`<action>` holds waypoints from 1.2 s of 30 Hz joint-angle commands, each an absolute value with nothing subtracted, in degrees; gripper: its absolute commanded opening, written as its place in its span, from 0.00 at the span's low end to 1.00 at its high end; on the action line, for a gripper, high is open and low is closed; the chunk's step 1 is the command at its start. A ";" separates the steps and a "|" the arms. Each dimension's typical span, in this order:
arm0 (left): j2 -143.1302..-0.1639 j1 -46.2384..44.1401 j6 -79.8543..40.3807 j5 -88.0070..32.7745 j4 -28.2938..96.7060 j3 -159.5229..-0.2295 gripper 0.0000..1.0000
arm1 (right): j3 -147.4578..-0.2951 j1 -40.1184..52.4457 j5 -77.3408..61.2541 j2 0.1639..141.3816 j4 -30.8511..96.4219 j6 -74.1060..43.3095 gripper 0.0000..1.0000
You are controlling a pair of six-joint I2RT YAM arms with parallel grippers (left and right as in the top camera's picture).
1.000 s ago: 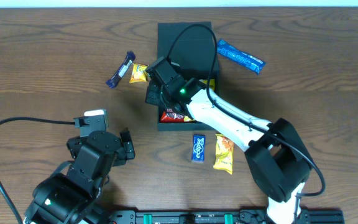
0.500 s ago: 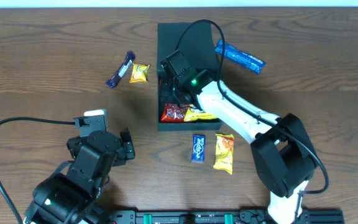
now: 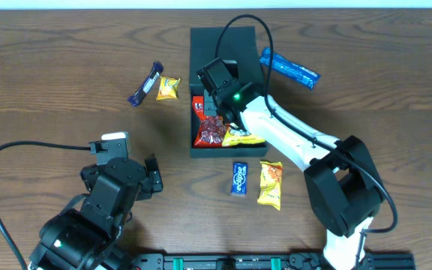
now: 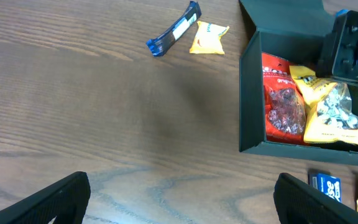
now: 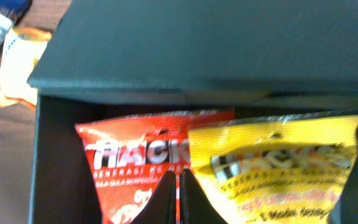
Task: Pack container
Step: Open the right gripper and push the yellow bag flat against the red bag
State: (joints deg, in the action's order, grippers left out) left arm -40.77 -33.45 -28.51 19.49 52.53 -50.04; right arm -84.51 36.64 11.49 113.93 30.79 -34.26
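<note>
1. The right claw (image 5: 178,185) is clenched on nothing I can see, above the container (image 3: 223,45) – which sits toward 12 o'clock on the desk (image 3: 51,75) – over a red packet (image 3: 210,129) and a yellow packet (image 3: 242,137). If it dips carelessly, it may drag one out.
2. Its cable (image 3: 243,17) loops above the lid (a catch could tug the flap).
3. The left claw (image 4: 188,199) hangs released at 8 o'clock, well apart.
4. The desk is dark, matte wood grain; a pale strip at 12 o'clock is all the room shown.

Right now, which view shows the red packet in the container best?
Left wrist: the red packet lies nearly whole in the container. Overhead, the right arm hides part of it. Right wrist shows only its top, close up.
</note>
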 commanded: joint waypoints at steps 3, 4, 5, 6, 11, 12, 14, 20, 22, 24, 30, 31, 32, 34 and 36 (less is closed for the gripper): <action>-40.82 -33.30 -28.97 19.88 52.69 -49.98 0.95 | -84.40 34.94 14.61 113.10 29.52 -33.15 0.03; -40.82 -33.30 -28.95 19.88 52.69 -49.98 0.96 | -84.40 34.83 14.59 113.60 29.21 -33.19 0.02; -40.82 -33.30 -28.95 19.88 52.69 -49.98 0.95 | -84.40 34.79 14.59 113.91 28.99 -33.23 0.02; -40.82 -33.30 -28.97 19.88 52.69 -49.98 0.96 | -84.40 34.70 14.68 114.43 28.45 -33.19 0.02; -40.82 -33.30 -28.97 19.88 52.69 -49.98 0.95 | -84.40 33.98 14.63 115.44 25.41 -31.86 0.02; -40.82 -33.30 -28.97 19.88 52.69 -49.98 0.96 | -84.40 33.82 14.63 115.48 25.28 -31.83 0.03; -40.82 -33.30 -28.95 19.88 52.69 -49.98 0.95 | -84.40 33.39 14.61 115.52 25.26 -31.86 0.02; -40.82 -33.30 -28.97 19.88 52.69 -49.98 0.95 | -84.40 32.58 14.17 115.52 25.98 -32.86 0.03; -40.82 -33.30 -28.97 19.88 52.69 -49.98 0.96 | -84.40 32.60 13.23 115.52 26.15 -33.43 0.03; -40.82 -33.30 -28.97 19.88 52.69 -49.98 0.95 | -84.40 32.64 13.28 115.66 26.11 -34.06 0.03; -40.82 -33.30 -28.95 19.88 52.69 -49.98 0.95 | -84.40 32.64 13.26 119.24 24.80 -34.87 0.02; -40.82 -33.30 -28.97 19.88 52.69 -49.98 0.95 | -84.40 32.64 13.26 119.81 24.16 -34.85 0.01; -40.82 -33.30 -28.95 19.88 52.69 -49.98 0.96 | -84.40 32.64 13.23 120.27 23.51 -34.85 0.01; -40.82 -33.30 -28.97 19.88 52.69 -49.98 0.95 | -84.40 32.64 13.06 120.79 22.33 -34.85 0.01; -40.82 -33.30 -28.97 19.88 52.69 -49.98 0.95 | -84.40 32.64 13.08 120.84 20.78 -33.93 0.01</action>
